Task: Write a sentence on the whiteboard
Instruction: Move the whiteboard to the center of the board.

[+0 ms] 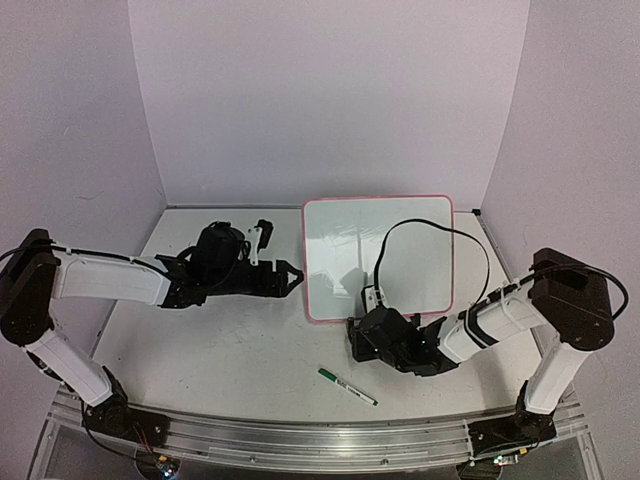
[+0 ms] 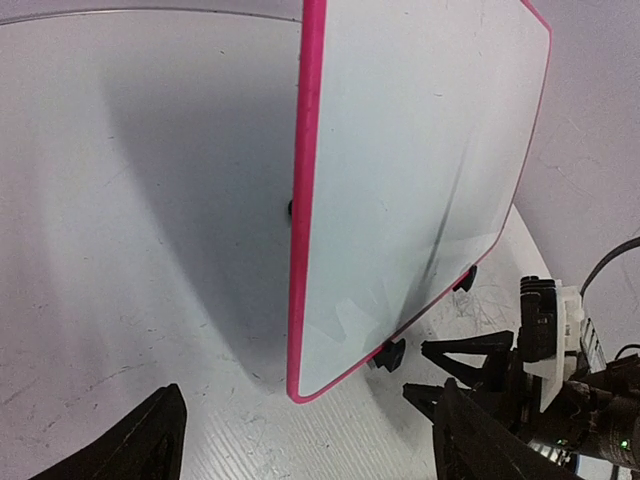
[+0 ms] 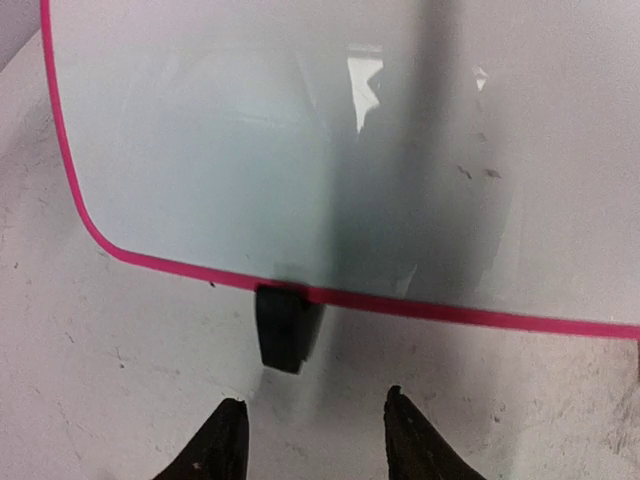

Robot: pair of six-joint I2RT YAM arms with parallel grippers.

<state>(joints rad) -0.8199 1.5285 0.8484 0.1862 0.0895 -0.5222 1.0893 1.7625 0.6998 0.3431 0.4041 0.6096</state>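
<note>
Top external view: a whiteboard [image 1: 378, 258] with a pink rim stands on its black clip feet at the middle-right of the scuffed white tabletop [image 1: 230, 350], its glossy face turned toward the arms. The left claw [image 1: 297, 278] lies low and level at the board's left edge, just beside the lower corner. The right claw [image 1: 355, 338] sits low in front of the board's bottom edge. A green-capped marker [image 1: 347, 386] lies loose on the tabletop nearer the arm bases, apart from both claws.

The left wrist view shows the left claw's fingers [image 2: 150, 445] spread wide and released, holding nothing, the board's pink corner just beyond them. The right wrist view shows the right claw [image 3: 315, 430] also released, its two tips parted over bare tabletop, with one clip foot [image 3: 285, 328] just ahead under the rim.
</note>
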